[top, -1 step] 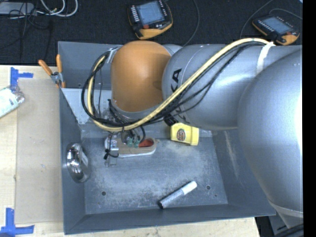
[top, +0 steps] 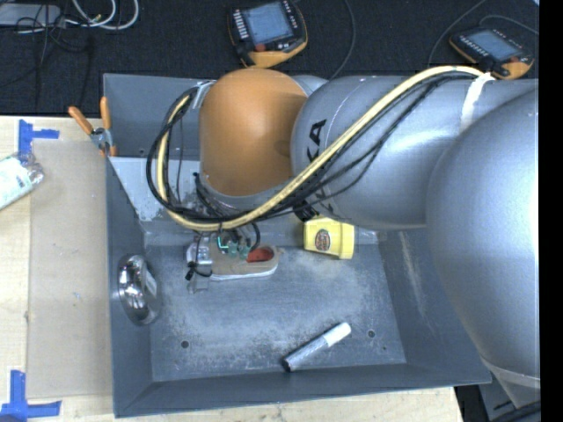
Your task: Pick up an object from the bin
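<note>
Grey metal bin (top: 264,369), floor dusty. Item nearest the tool: a flat pale piece with a red patch (top: 257,262), lying mid-floor towards the back wall. You will find the tool (top: 209,260) low over its left end, under the arm's orange cover (top: 246,130); whether it is spread or pinching cannot be told. Just right of the piece lies a yellow block (top: 330,238). A grey marker (top: 317,345) lies well apart near the front wall, a shiny metal item (top: 136,288) by the left wall
</note>
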